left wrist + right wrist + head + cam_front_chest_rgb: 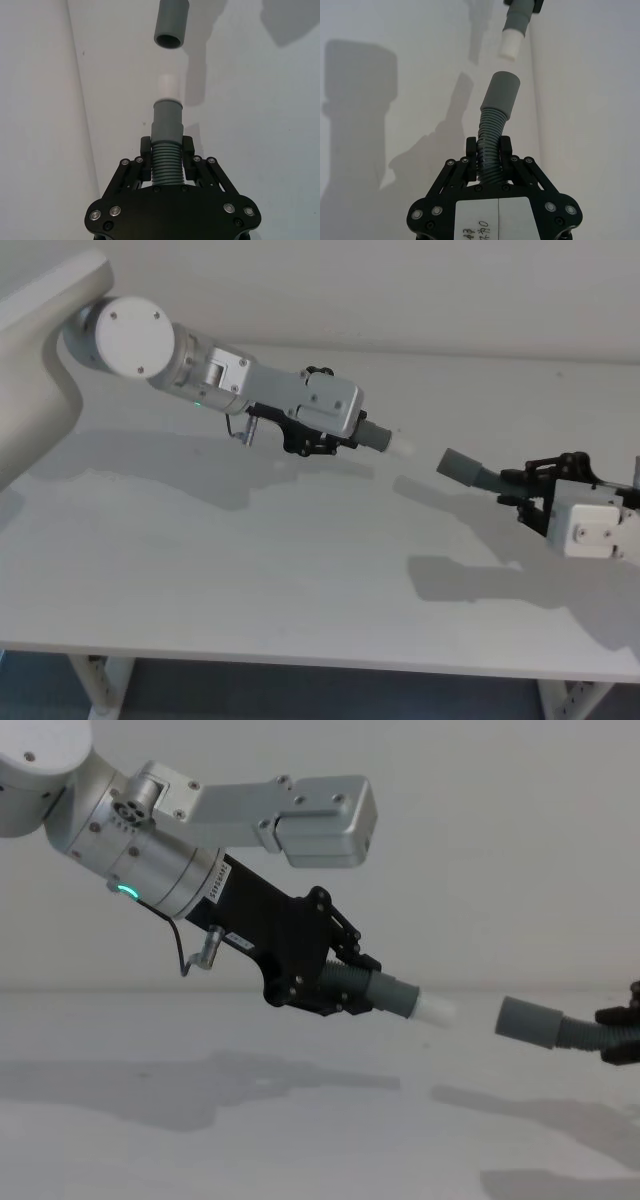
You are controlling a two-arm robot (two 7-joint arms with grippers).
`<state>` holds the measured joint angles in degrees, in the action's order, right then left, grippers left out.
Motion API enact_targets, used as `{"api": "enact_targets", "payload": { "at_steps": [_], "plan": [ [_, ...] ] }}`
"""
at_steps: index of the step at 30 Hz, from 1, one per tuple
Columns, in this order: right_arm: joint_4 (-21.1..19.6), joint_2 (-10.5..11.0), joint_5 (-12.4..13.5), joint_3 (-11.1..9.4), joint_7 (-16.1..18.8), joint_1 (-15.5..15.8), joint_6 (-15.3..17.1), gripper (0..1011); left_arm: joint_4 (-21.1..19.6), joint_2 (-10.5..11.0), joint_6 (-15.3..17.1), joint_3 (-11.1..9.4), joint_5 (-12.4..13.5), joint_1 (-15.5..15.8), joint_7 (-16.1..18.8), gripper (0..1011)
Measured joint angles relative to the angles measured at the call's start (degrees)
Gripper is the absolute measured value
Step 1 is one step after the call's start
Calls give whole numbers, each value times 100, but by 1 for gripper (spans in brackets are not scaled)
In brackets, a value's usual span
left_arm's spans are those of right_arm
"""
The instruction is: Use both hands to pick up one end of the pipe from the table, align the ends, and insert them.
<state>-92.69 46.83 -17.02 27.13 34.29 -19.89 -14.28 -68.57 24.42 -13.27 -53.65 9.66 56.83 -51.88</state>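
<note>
My left gripper (342,436) is shut on the shorter pipe piece (166,162), held above the table (250,570). Its grey cuff (392,994) and white tip (432,1010) point right. My right gripper (522,487) is shut on the ribbed part of the longer pipe piece (490,135). That piece's grey socket cuff (462,467) points left toward the tip. The two ends face each other across a small gap and do not touch. In the left wrist view the socket's open mouth (171,25) lies beyond the white tip (167,87), nearly in line. In the right wrist view the tip (511,45) sits a little off the cuff's (501,90) axis.
A plain white wall (480,840) rises behind the table. The table's front edge (300,658) runs along the bottom of the head view, with a leg (100,685) below it. Both arms cast shadows on the white surface.
</note>
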Motion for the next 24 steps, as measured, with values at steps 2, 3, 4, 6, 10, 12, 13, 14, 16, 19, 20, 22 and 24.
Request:
{"api": "enact_targets", "payload": {
  "at_steps": [2,3,4,6,10,12,13,14,16,19,20,22,24],
  "plan": [
    [-34,-41,53,10,-8,10,37,262,-4,0,0,-4,0,0,2,344],
    [-57,-64,83,15,-14,18,66,262,-6,1,0,-7,-1,0,4,344],
    [-57,-64,83,15,-14,18,66,262,-10,1,0,-8,-1,0,5,344],
    [-100,-106,149,25,-20,32,124,262,-26,0,0,-16,-4,0,9,344],
    [-136,-143,199,36,-27,49,164,262,-73,-1,4,-34,-15,0,15,344],
    [-158,-165,227,41,-36,60,189,262,-80,-1,6,-36,-18,0,16,344],
    [-166,-173,235,43,-42,66,204,262,-99,-1,12,-42,-23,-2,16,344],
    [-174,-181,236,46,-46,71,213,262,-106,0,18,-46,-26,-2,16,344],
    [-179,-190,236,49,-56,76,231,262,-133,4,39,-57,-33,-3,16,344],
    [-183,-211,231,55,-83,84,268,262,-168,10,66,-76,-41,-3,13,344],
    [-183,-219,222,56,-92,86,282,262,-174,11,72,-80,-43,-3,11,344],
    [-179,-228,206,57,-105,86,301,262,-200,15,97,-92,-50,-3,6,344],
    [-159,-241,183,58,-120,85,317,262,-216,17,112,-101,-55,-3,1,344]
  ]
}}
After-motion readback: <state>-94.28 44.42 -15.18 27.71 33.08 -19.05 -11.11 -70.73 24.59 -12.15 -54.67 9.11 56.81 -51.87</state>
